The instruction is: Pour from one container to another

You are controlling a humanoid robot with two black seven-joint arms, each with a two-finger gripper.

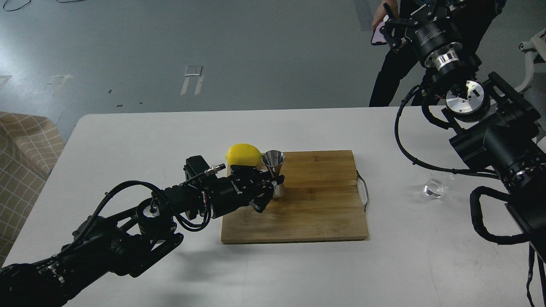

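Note:
The steel hourglass jigger [273,162] stands upright over the back left of the wooden cutting board [315,209]. My left gripper [274,183] is shut on its narrow waist and lower cone, reaching in from the left. The clear glass tumbler [435,186] sits alone on the white table, right of the board, partly behind a black cable of my right arm. My right gripper [387,24] is raised high at the top right, far from the tumbler, its fingers spread with nothing between them.
A yellow lemon [243,154] lies against the board's back left corner, close behind my left gripper. A person [390,72] holding a phone stands beyond the table's far right edge. A checked sofa [21,157] is at the left.

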